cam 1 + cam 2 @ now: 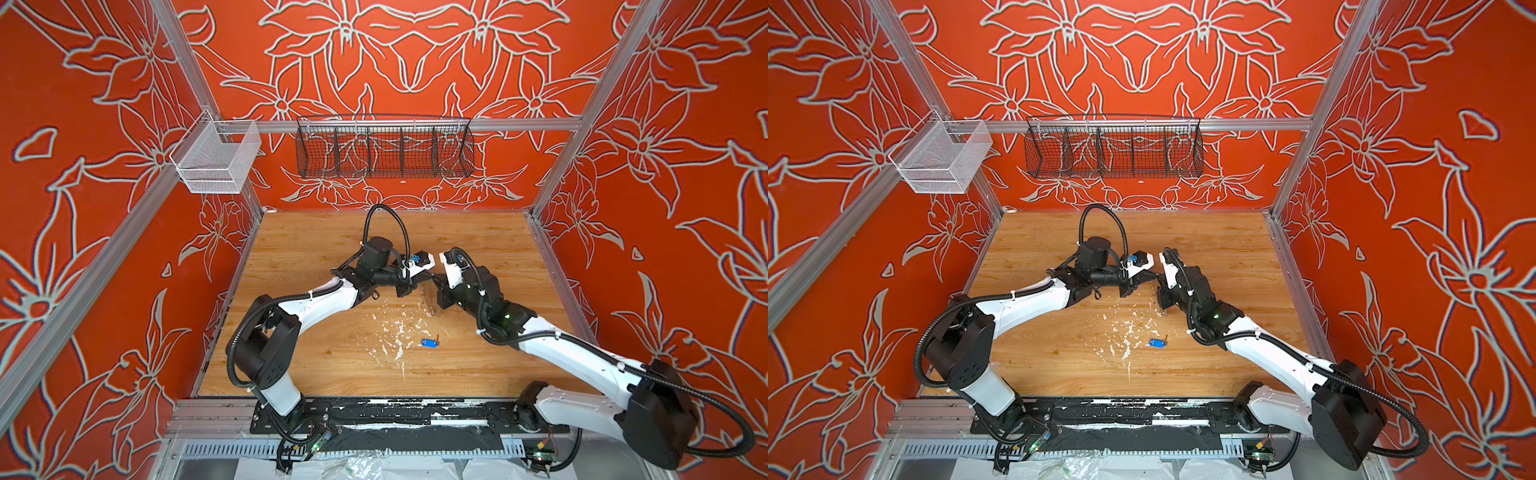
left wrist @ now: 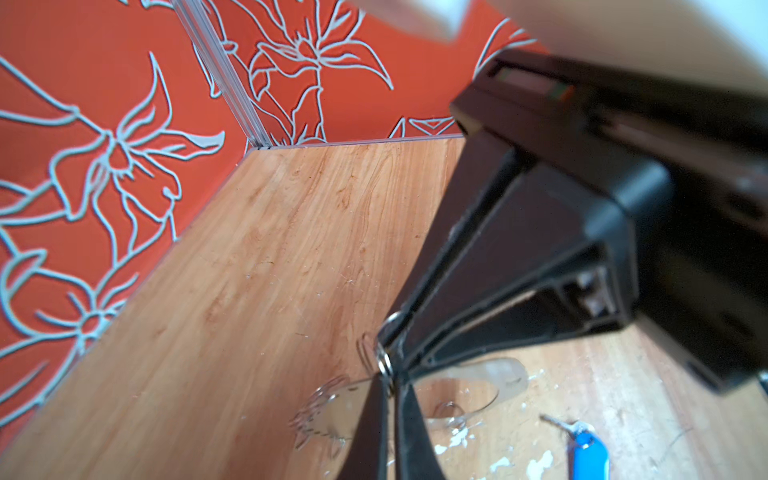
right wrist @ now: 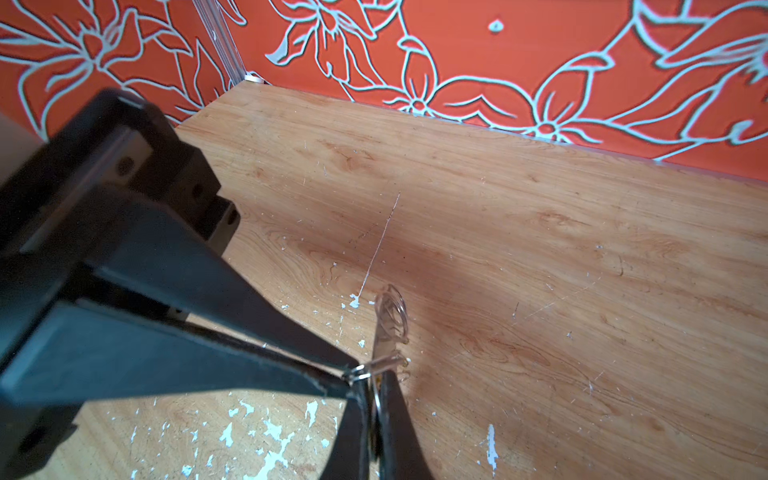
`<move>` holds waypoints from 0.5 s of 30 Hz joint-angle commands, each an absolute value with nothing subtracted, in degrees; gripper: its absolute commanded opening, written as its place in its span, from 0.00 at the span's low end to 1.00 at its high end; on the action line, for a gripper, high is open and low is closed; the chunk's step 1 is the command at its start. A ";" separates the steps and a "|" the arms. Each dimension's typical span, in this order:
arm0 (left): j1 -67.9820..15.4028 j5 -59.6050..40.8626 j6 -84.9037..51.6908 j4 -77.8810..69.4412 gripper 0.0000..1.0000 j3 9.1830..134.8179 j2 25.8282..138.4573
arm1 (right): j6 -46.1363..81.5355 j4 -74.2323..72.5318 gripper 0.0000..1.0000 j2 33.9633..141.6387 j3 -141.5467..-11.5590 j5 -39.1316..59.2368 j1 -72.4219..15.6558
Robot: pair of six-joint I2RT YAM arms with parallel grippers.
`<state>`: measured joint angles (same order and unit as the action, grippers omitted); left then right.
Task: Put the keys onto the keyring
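You are clenching left gripper (image 2: 388, 384) and right gripper (image 3: 376, 388) on keyring (image 2: 505, 376), far centre; looking light, stiff, slippery; gripping rim beside wire loops (image 3: 393, 308) suiting best.

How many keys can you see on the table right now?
1. The blue-tagged key lies flat on the wooden table beside the white flecks, touching neither arm. No other key shows; one may be hidden.

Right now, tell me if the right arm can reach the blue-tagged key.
Likely yes, once freed: the small metal key with a blue oval tag lies uncovered on the wooden table beside that arm. But the right fingers are shut on the clear wire-looped keyring.
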<state>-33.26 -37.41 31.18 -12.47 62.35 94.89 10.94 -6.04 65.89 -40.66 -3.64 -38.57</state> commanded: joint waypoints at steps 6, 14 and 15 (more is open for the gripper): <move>-33.37 -38.21 31.36 -14.88 0.00 62.29 94.41 | 12.71 -9.07 0.00 66.01 -42.04 -3.50 -39.03; -32.52 -39.16 29.81 -24.36 0.00 55.92 91.73 | 19.34 -15.11 0.00 67.41 -38.70 6.55 -32.28; -32.46 -39.56 29.89 -25.51 0.00 55.09 91.38 | 20.21 -15.67 0.00 67.74 -38.40 7.52 -31.28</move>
<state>-32.58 -37.21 30.00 -20.91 57.08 93.76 15.73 -9.89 67.02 -39.40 3.27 -34.04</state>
